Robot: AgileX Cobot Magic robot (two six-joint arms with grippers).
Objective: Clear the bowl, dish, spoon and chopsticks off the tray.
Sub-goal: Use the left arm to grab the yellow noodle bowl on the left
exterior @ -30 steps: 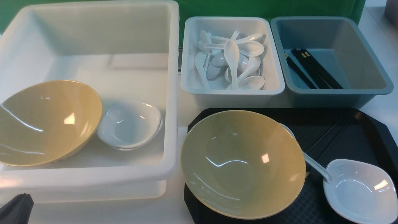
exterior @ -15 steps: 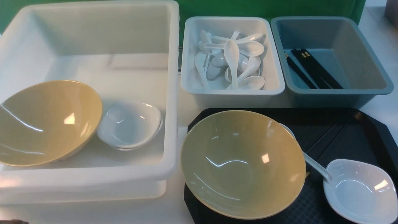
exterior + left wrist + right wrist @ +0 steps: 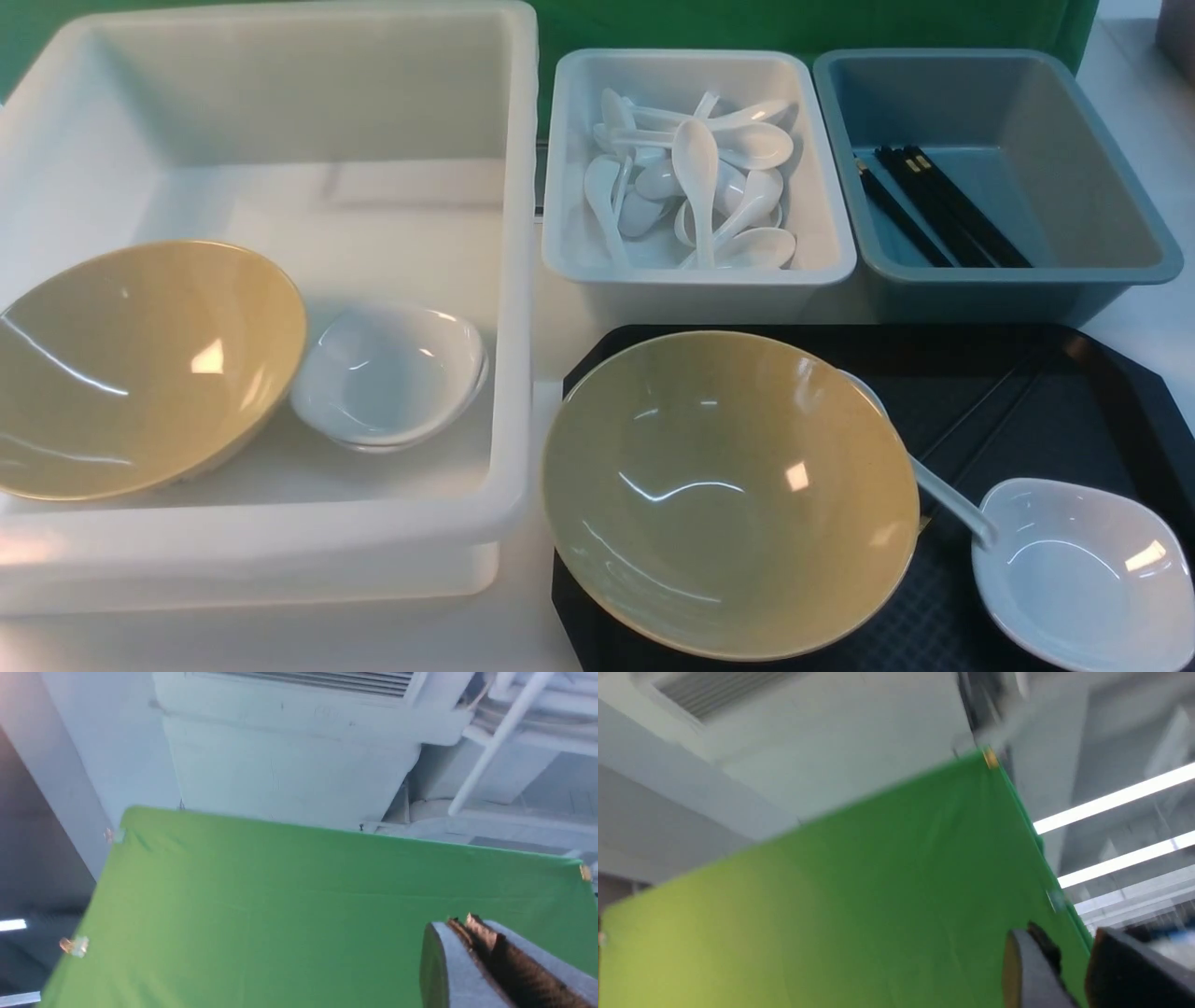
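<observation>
The black tray (image 3: 1102, 373) lies at the near right of the table. On its left part stands the wide tan-yellow bowl (image 3: 728, 495), and the small white dish (image 3: 1083, 569) sits at its near right corner. The white spoon (image 3: 948, 499) lies between them, its scoop end behind the bowl's rim. The black chopsticks (image 3: 990, 406) lie slanted on the tray and are hard to make out against it. Neither gripper shows in the front view. My left gripper (image 3: 460, 921) is shut and empty, pointing up at the green backdrop. My right gripper (image 3: 1064, 935) is open and empty, in a blurred view.
A big white tub (image 3: 509, 280) at the left holds a second yellow bowl (image 3: 140, 364) and stacked white dishes (image 3: 387, 373). Behind the tray stand a white tub (image 3: 695, 271) with several spoons and a grey-blue tub (image 3: 1111, 271) with black chopsticks.
A dark part of the left arm at the front view's lower left corner has dropped out of view. The things on the tray have not moved.
</observation>
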